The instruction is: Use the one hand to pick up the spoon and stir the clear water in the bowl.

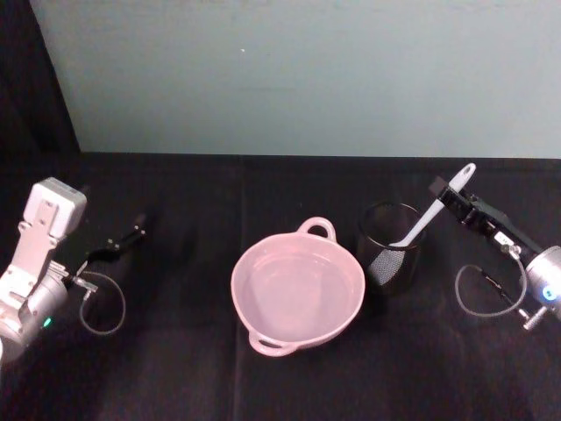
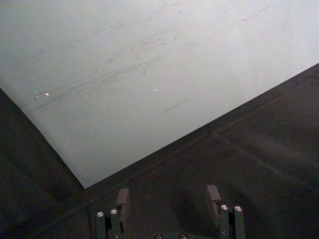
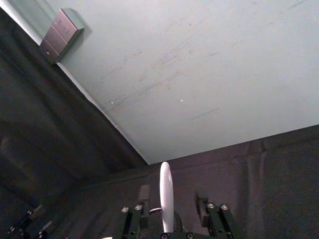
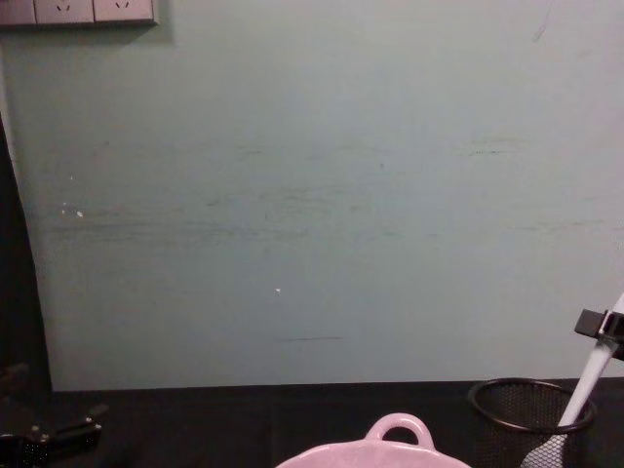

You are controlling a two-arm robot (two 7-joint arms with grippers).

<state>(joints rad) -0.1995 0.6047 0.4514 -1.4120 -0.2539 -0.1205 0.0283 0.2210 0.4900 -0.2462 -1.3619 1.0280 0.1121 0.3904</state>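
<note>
The pale pink bowl [image 1: 298,289] sits mid-table holding clear water; its loop handle [image 4: 400,429] rises at the chest view's lower edge. To its right, the white spoon [image 1: 427,217] leans in a black wire-mesh cup [image 1: 390,254], head down, handle end up and to the right. My right gripper [image 1: 445,191] straddles the upper handle. In the right wrist view the spoon [image 3: 166,191] stands between the fingers [image 3: 144,195] with a gap on each side, so the gripper is open. My left gripper [image 1: 131,235] rests open at the far left, holding nothing.
A black cloth [image 1: 175,368] covers the table, and a pale green wall [image 1: 307,79] rises behind it. The mesh cup [image 4: 526,409] stands close beside the bowl's right rim. A loose cable loop [image 1: 486,294] hangs by the right wrist.
</note>
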